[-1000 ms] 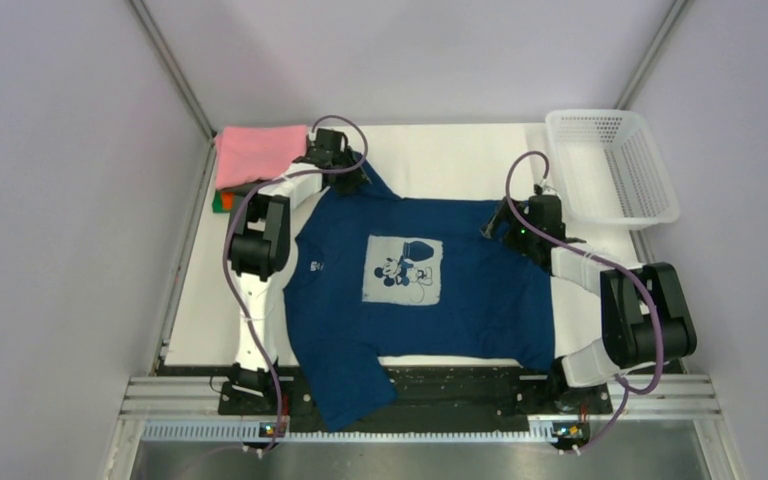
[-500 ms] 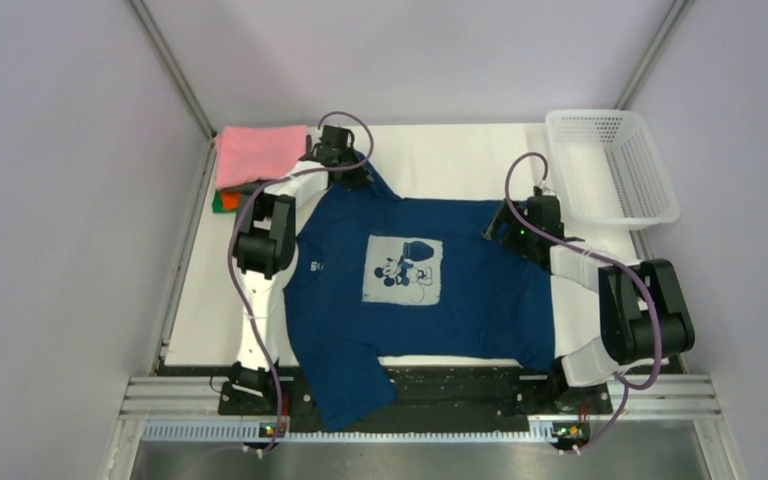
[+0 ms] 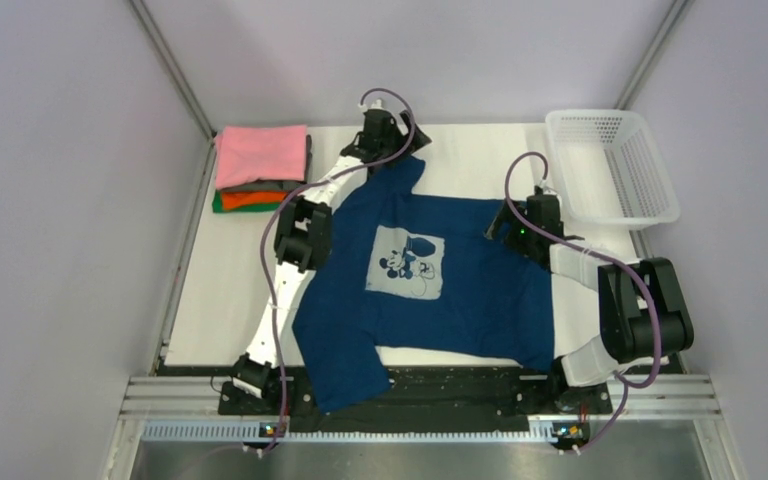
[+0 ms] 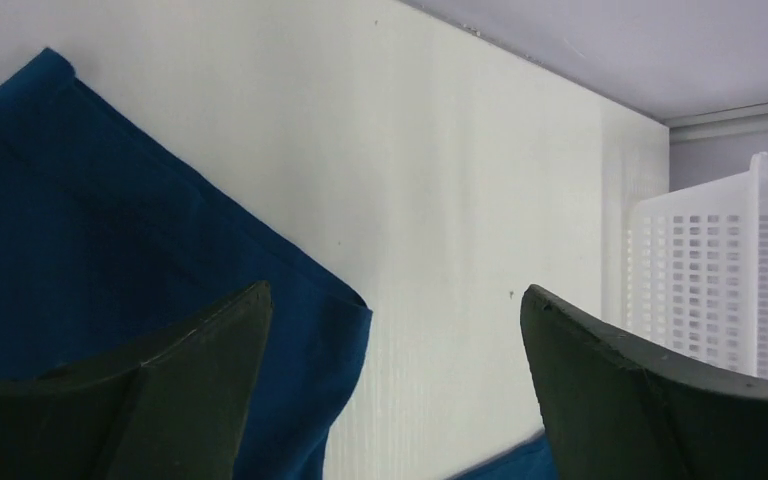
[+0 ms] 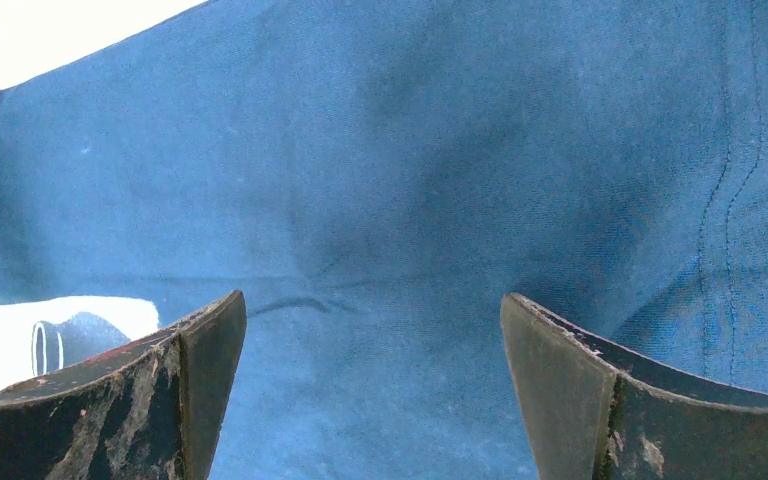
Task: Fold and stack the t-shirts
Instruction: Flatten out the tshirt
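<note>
the navy t-shirt [image 3: 460, 300] lies flat, print up, on the surface [image 3: 460, 150], 1 sleeve draped over the near edge. my left fingers [image 4: 190, 370] are apart by the far sleeve, right fingers [image 5: 580, 390] apart over the body, both empty. soft, limp, light: i'd pinch sleeve seam and hem corners.

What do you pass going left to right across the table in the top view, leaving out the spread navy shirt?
folded t-shirt stack → left tool → right tool → white mesh basket
</note>
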